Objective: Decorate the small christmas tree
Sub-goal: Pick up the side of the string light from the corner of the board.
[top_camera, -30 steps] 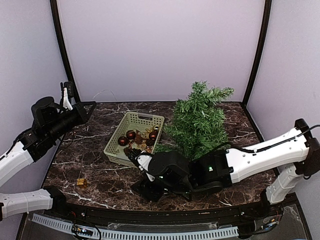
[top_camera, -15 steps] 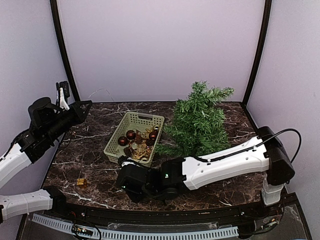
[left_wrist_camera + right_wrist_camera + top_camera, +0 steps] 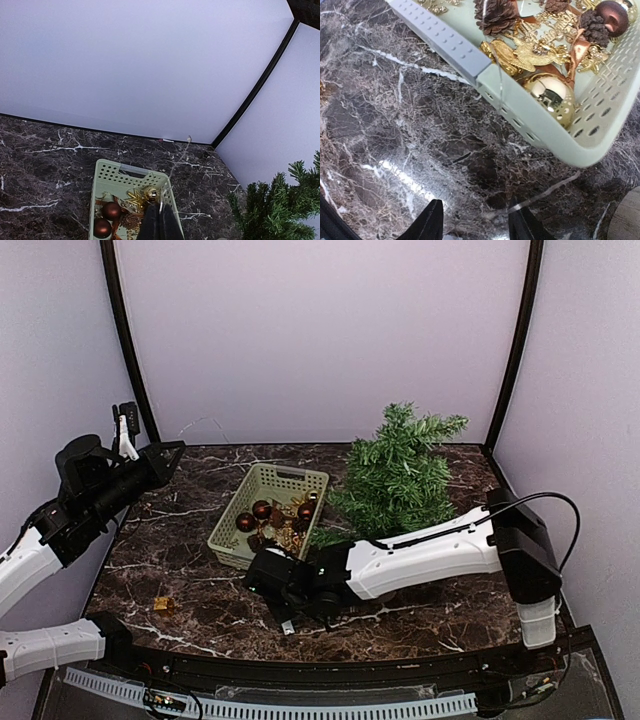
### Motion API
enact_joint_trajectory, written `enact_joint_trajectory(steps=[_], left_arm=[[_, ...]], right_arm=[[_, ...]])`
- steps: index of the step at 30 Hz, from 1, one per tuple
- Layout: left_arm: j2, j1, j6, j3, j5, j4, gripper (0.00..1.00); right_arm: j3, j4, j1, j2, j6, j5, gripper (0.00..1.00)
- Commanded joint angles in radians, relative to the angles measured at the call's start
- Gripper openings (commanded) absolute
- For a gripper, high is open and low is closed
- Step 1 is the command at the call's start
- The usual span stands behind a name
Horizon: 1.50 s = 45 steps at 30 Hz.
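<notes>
Dark brown table (image 3: 180, 540), white-veined marble. Pale green basket (image 3: 232, 508); red and gold baubles (image 3: 262, 509). Deep green small christmas tree (image 3: 400, 485).

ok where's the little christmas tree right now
In the top view the small christmas tree stands back right on the table, just right of the green basket.

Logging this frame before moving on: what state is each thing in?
small christmas tree: upright, undecorated.
basket: on the table, holding ornaments.
gold ornament: loose on the table, outside the basket.
left gripper: shut, up off the table.
right gripper: open, empty, low beside the basket.
</notes>
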Motion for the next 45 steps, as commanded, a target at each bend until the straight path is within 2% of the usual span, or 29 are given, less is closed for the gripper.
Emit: enact_joint_trajectory(steps=[1,7,11,15,26,29,38,45], left_arm=[[0.001,0.008,0.012,0.012,0.029,0.031,0.00],[0.006,0.008,0.018,0.021,0.028,0.032,0.00],[0.012,0.010,0.015,0.020,0.024,0.035,0.00],[0.014,0.011,0.007,0.014,0.017,0.043,0.00],[0.040,0.017,0.005,0.053,-0.001,0.019,0.00],[0.041,0.022,0.007,0.062,-0.018,0.015,0.00],[0.073,0.061,0.010,0.095,-0.028,0.014,0.00],[0.134,0.159,-0.030,0.119,0.074,0.050,0.00]], right_arm=[[0.063,0.018,-0.004,0.060,-0.027,0.022,0.42],[0.076,0.014,-0.004,0.052,-0.048,0.036,0.10],[0.012,0.079,0.007,-0.041,-0.089,0.007,0.00],[-0.083,0.163,0.044,-0.173,-0.157,-0.021,0.00],[-0.283,0.194,0.095,-0.539,-0.208,-0.189,0.00],[-0.340,0.179,0.099,-0.640,-0.205,-0.195,0.00],[-0.417,-0.026,0.099,-0.928,-0.136,0.025,0.00],[-0.411,-0.218,0.099,-1.017,-0.080,0.204,0.00]])
